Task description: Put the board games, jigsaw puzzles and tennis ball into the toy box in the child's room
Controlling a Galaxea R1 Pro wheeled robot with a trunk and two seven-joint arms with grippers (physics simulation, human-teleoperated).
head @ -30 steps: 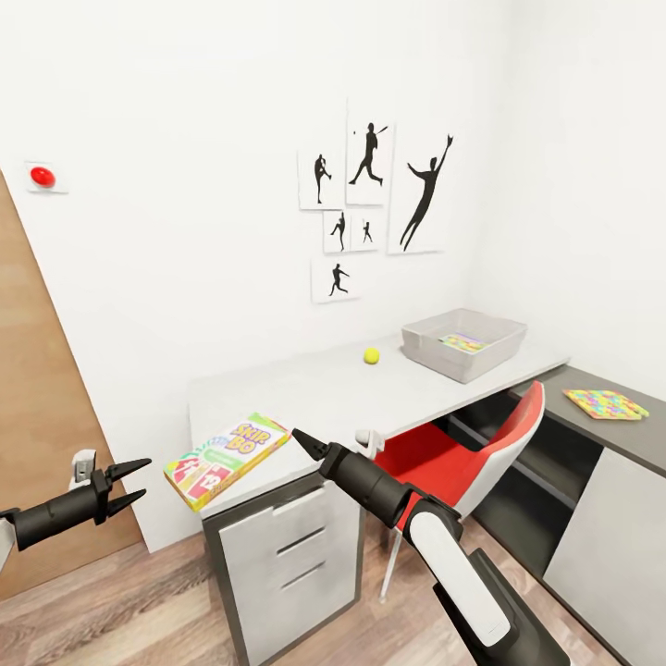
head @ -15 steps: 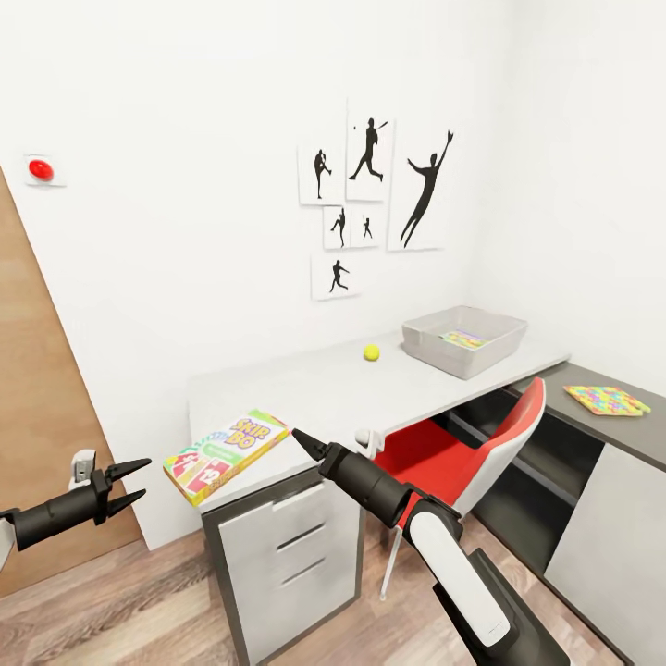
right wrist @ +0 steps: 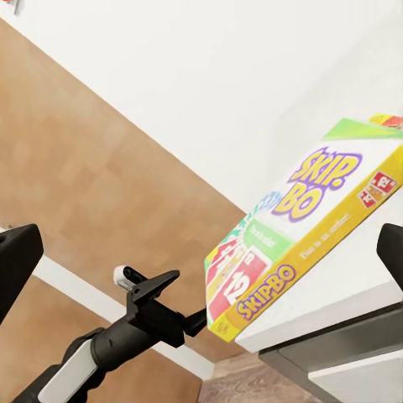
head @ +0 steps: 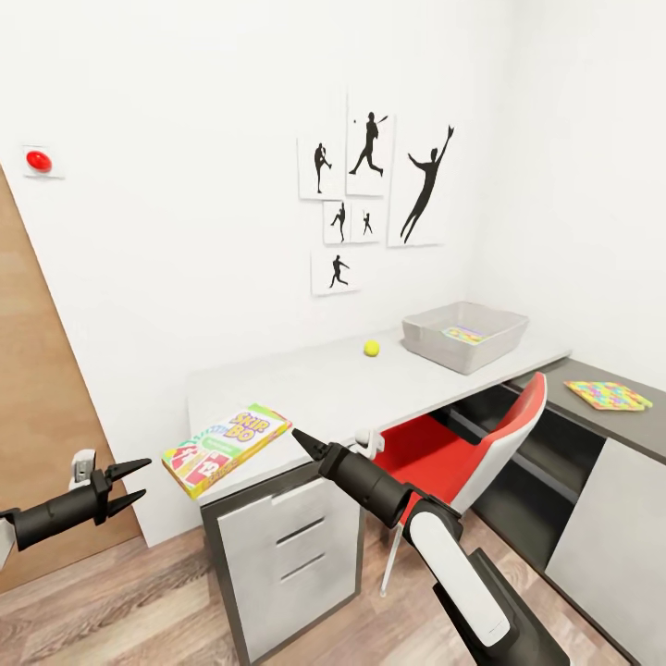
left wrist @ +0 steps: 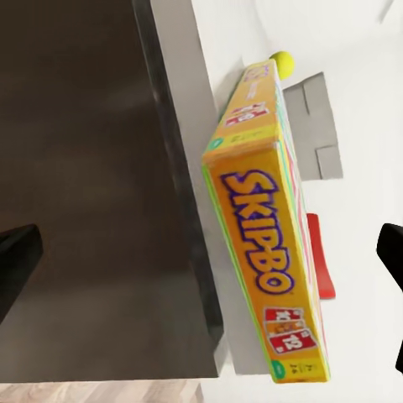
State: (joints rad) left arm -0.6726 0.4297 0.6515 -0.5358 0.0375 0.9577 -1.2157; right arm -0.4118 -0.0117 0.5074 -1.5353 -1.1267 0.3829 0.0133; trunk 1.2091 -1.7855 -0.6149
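Observation:
The SKIP-BO board game lies flat on the near left corner of the pale table, partly overhanging the edge. My left gripper hovers open, left of the box and apart from it. My right gripper is open just right of the box, not touching it. In the left wrist view the box stands between my spread fingers, with the tennis ball beyond it. Farther back sit the tennis ball and the grey toy box. One jigsaw puzzle lies inside it.
A second jigsaw puzzle lies on the dark grey cabinet at right. A red chair is tucked under the table beside a drawer unit. A wooden door stands at left.
The whole view has drifted slightly, so the camera moved. Both arms hold the same pose, and the box has not been touched.

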